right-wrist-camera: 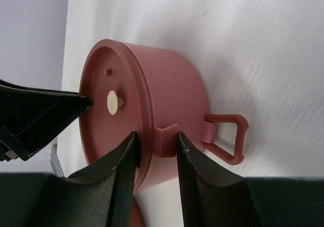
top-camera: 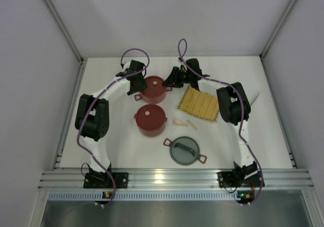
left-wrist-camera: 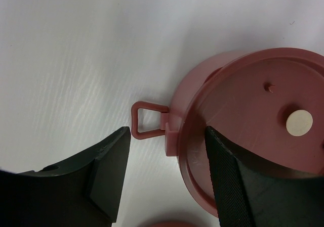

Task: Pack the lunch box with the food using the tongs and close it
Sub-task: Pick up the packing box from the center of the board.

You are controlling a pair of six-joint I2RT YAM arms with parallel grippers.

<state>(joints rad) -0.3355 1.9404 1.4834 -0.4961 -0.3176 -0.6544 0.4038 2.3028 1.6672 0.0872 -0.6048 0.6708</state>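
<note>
A white table seen from above, with two black-and-white robot arms reaching in from the near edge. The lunch box is in parts on it. Two round dark-red bowls, each covered by a flat red lid with a cream knob, stand left of centre: the far tier and, just in front of it, the near tier. The grey domed lid, with red side handles, lies apart, nearer the arm bases.

Both arms meet at the far tier. The left hand is at its left side. In the left wrist view its fingers are spread wide: one is over the table just beside the bowl's ring handle, the other over the edge of the flat lid, and nothing is pinched.

The right hand is at the tier's right side. In the right wrist view its fingers are drawn narrow, one at the lid's rim and one against a small tab on the bowl's wall. I cannot tell whether they press on it.

A yellow woven mat lies right of the bowls, with cream spoon-shaped pieces near its front corner.
</note>
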